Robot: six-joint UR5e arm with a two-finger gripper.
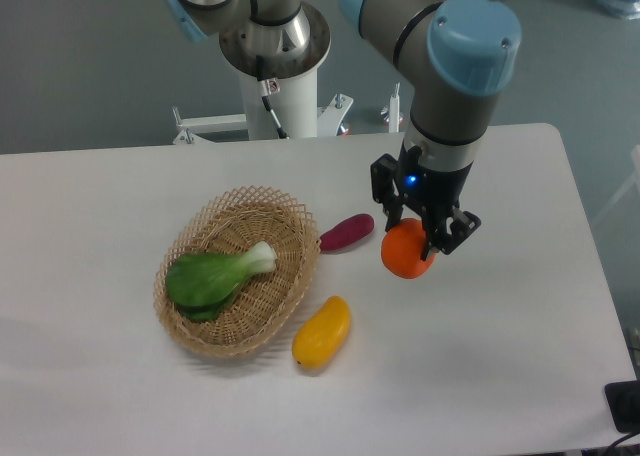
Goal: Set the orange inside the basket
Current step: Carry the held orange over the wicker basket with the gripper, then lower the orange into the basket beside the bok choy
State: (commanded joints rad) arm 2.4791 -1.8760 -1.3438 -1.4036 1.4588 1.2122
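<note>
Overhead, smooth white table [520, 326] against grey floor. Clamped on the glossy round orange [404, 253], end effector [420, 238], right of woven tan basket [195, 331] with scalloped rim, holding leafy bok choy [215, 275]. Nearby, purple oblong vegetable [347, 232], yellow mango-like fruit [322, 332]. Fingertip contact partly hidden, probably firm.

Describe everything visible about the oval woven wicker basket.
The oval, shallow, light-tan woven wicker basket has a scalloped looped rim and sits flat on the white table, left of centre. A green leafy bok choy with a pale stem lies inside it. A purple sweet potato lies by its upper right rim and a yellow mango-like fruit by its lower right; whether either touches is unclear.
</note>
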